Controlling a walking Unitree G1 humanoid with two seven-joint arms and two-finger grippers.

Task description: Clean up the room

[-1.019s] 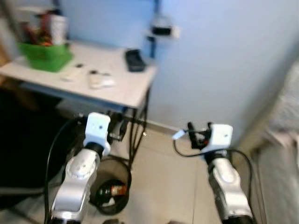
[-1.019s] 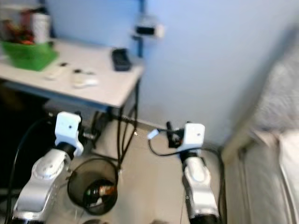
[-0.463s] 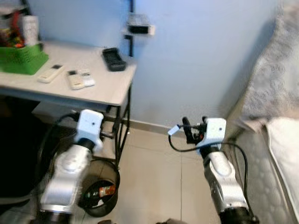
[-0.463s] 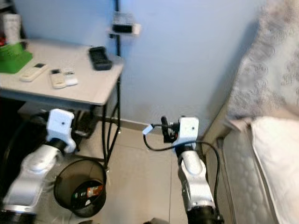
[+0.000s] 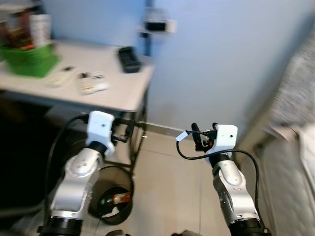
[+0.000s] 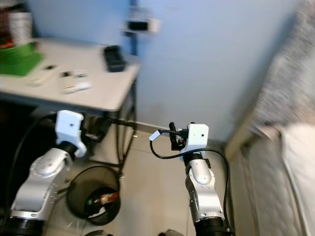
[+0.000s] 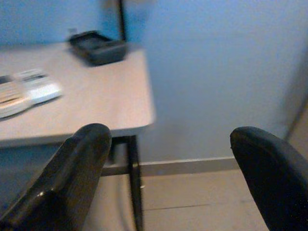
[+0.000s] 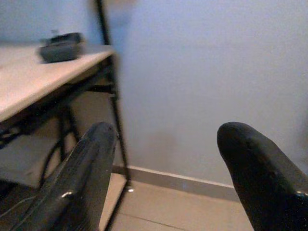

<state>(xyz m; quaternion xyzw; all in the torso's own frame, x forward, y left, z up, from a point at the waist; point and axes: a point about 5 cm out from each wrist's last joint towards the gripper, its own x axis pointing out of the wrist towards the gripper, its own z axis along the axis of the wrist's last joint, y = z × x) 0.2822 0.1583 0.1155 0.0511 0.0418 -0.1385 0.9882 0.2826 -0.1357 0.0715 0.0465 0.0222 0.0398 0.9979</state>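
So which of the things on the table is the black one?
The black open tray near the table's back corner by the wall; the remotes are white, lying mid-table.

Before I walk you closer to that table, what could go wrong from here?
The left gripper is open, close by the white table edge and its black metal leg; stepping forward may knock them. The black wire wastebasket sits on the floor beside the left arm and could be kicked. The head views are blurred, so the white remotes are poorly located.
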